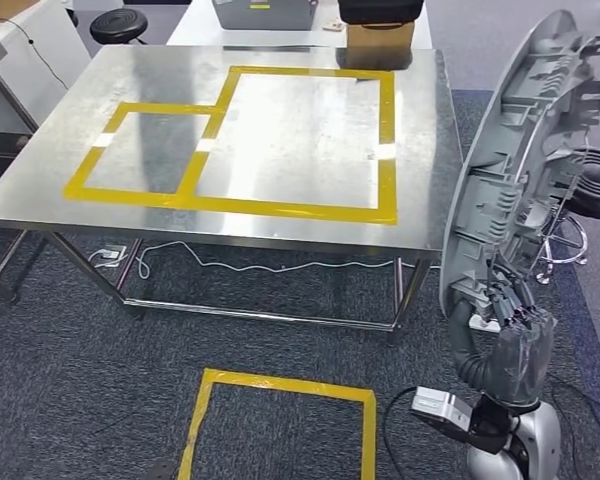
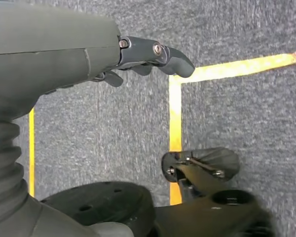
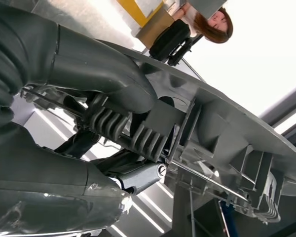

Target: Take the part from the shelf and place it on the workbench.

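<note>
Gripping the large grey ribbed plastic part [image 1: 517,160], your right hand [image 1: 517,345] clamps its lower edge; steel worktop [image 1: 55,160] lies left of it. Left hand [image 2: 64,54] open, empty.

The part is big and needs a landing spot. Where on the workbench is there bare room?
Both yellow-taped rectangles on the workbench are bare: the large one and the smaller one beside it. The far edge is crowded by a cardboard box. The right hand holds the grey part off the table's right end.
</note>
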`<action>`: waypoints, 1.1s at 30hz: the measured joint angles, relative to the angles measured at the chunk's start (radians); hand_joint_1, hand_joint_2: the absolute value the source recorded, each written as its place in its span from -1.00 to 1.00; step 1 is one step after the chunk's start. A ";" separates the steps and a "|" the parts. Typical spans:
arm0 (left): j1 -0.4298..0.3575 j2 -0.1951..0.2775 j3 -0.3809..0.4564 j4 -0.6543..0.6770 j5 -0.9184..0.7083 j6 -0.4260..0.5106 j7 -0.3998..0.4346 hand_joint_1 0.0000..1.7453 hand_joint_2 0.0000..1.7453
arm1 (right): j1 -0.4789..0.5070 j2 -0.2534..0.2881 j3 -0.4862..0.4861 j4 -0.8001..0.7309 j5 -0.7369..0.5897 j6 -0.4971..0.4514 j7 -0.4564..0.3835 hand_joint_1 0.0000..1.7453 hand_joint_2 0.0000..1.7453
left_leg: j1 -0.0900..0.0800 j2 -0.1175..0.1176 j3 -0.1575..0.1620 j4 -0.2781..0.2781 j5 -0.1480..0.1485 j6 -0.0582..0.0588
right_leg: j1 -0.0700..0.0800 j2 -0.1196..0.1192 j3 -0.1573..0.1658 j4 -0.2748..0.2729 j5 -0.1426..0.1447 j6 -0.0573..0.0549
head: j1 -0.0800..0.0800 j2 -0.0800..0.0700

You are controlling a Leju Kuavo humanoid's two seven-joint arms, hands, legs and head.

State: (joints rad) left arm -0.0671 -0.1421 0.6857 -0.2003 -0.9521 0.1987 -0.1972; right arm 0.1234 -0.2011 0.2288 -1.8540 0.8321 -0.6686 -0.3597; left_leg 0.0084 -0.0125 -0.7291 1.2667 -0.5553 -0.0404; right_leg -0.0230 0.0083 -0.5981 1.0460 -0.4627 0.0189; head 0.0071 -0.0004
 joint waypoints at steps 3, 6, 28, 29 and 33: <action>-0.001 -0.001 0.000 0.000 0.000 0.000 0.000 -1.00 1.00 | 0.000 0.000 0.000 0.000 0.000 0.000 0.000 1.00 1.00 | -0.005 0.000 0.004 -0.043 0.068 0.015 | 0.006 0.000 0.009 0.000 -0.006 -0.004 | 0.000 0.000; -0.001 -0.001 0.000 0.000 0.000 0.000 0.000 -1.00 1.00 | -0.001 0.000 0.000 0.000 0.000 0.000 -0.001 1.00 1.00 | -0.017 0.003 0.086 -0.221 0.144 0.034 | 0.010 0.001 0.016 0.001 -0.016 0.005 | 0.000 0.000; 0.000 -0.001 0.001 0.000 0.001 -0.002 0.000 -1.00 1.00 | -0.001 0.000 0.000 0.000 0.002 0.000 -0.002 1.00 1.00 | -0.013 -0.002 0.115 -0.171 0.038 0.012 | 0.009 0.001 -0.003 -0.011 0.013 -0.003 | 0.000 0.000; 0.000 -0.001 0.001 0.000 0.001 -0.002 0.000 -1.00 1.00 | -0.001 0.000 0.001 0.000 0.002 0.000 -0.002 1.00 1.00 | -0.012 -0.002 0.075 -0.100 0.011 0.008 | 0.009 -0.001 -0.001 -0.011 0.010 -0.006 | -0.002 0.000; 0.000 -0.001 0.001 0.000 0.002 -0.002 0.000 -1.00 1.00 | 0.001 0.000 0.001 0.000 0.002 0.000 -0.002 1.00 1.00 | -0.009 -0.001 0.000 -0.019 0.040 0.008 | 0.008 0.000 0.010 -0.011 -0.001 -0.006 | -0.002 0.000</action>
State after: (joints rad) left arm -0.0669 -0.1429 0.6867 -0.2004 -0.9503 0.1965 -0.1968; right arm 0.1247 -0.2010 0.2296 -1.8540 0.8344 -0.6687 -0.3616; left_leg -0.0005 -0.0134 -0.7294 1.2481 -0.5153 -0.0327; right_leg -0.0149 0.0078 -0.5881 1.0350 -0.4636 0.0132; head 0.0047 -0.0004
